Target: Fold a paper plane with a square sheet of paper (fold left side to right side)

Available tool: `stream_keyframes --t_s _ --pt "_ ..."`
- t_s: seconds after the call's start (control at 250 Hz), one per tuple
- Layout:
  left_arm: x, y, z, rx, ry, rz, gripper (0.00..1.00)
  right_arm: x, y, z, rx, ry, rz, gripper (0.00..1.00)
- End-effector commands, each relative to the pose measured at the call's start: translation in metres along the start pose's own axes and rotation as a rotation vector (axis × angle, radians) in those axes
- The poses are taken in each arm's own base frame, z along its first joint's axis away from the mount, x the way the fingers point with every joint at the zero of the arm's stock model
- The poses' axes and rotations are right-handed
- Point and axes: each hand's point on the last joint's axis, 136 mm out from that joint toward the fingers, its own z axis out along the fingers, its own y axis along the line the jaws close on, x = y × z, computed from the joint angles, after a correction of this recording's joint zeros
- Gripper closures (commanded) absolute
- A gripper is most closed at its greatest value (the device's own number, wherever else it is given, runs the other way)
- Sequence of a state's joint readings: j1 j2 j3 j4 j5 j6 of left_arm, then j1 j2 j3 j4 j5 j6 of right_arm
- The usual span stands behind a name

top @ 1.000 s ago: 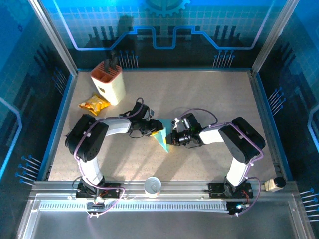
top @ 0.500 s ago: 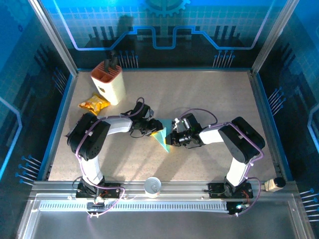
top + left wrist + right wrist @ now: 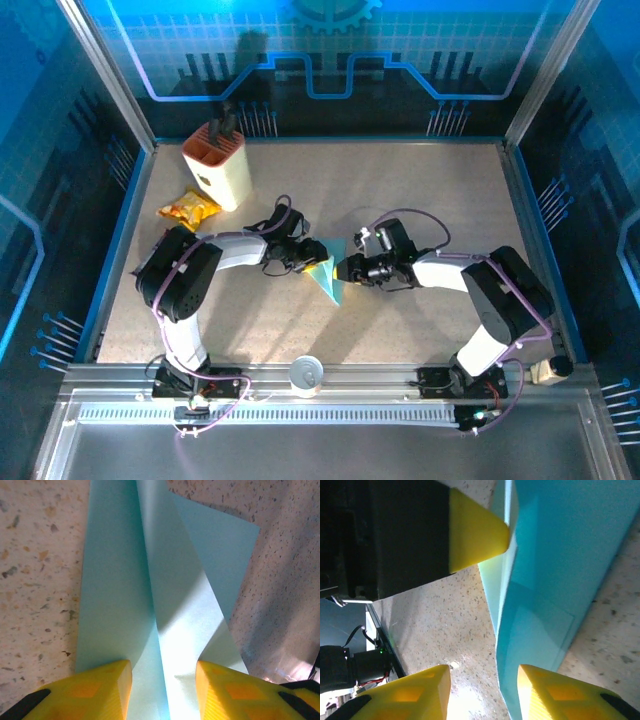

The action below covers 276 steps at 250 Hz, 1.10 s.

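the paper plane lies with a flap standing up near the middle of the surface, between the two hands, and already has a narrow kite shape with its sharp tip toward the near edge; the left wrist view shows long diagonal flaps meeting along a centre crease, so the early folds look done and the left-over-right fold is not yet pressed down, though i cannot tell whether any step is left after it

the left hand sits at the paper's upper left with its fingers apart, one on each side of the crease, resting on the sheet and not pinching it

the right hand is at the paper's right edge, also open: its two yellow fingers stand apart with the paper's edge running between them, nothing clamped

the surface is speckled beige and matte; a cream knife block and a yellow snack packet sit close together at the far left, and a white round cup-like thing is at the near rail

around it are blue-lit patterned walls and metal frame posts
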<state>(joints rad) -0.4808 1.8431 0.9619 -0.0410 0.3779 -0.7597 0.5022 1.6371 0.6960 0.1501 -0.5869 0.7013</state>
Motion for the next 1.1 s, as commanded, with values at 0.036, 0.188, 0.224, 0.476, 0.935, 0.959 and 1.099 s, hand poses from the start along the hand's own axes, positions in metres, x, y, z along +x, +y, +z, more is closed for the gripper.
stream_keyframes --t_s 0.036,0.188,0.224,0.476,0.935,0.959,1.099 --pt "0.005 0.008 0.004 -0.047 0.019 -0.004 0.59 -0.004 -0.005 -0.002 0.029 0.021 0.012 0.59" --pt "0.005 0.007 0.004 -0.048 0.021 0.0 0.59 -0.015 -0.004 0.009 -0.01 0.027 0.029 0.62" --pt "0.006 0.008 0.004 -0.05 0.021 0.0 0.59 -0.017 -0.003 0.012 -0.017 0.029 0.032 0.62" --pt "0.005 0.008 0.004 -0.052 0.02 0.001 0.59 -0.029 -0.002 0.025 -0.025 0.038 0.026 0.66" --pt "0.005 0.01 0.004 -0.068 0.023 0.003 0.59 -0.028 -0.02 0.022 0.085 0.031 0.024 0.91" --pt "0.005 0.01 0.004 -0.069 0.023 0.002 0.59 -0.028 -0.021 0.021 0.089 0.032 0.024 0.91" --pt "0.005 0.01 0.004 -0.069 0.024 0.004 0.59 -0.026 -0.027 0.017 0.13 0.035 0.019 0.92"
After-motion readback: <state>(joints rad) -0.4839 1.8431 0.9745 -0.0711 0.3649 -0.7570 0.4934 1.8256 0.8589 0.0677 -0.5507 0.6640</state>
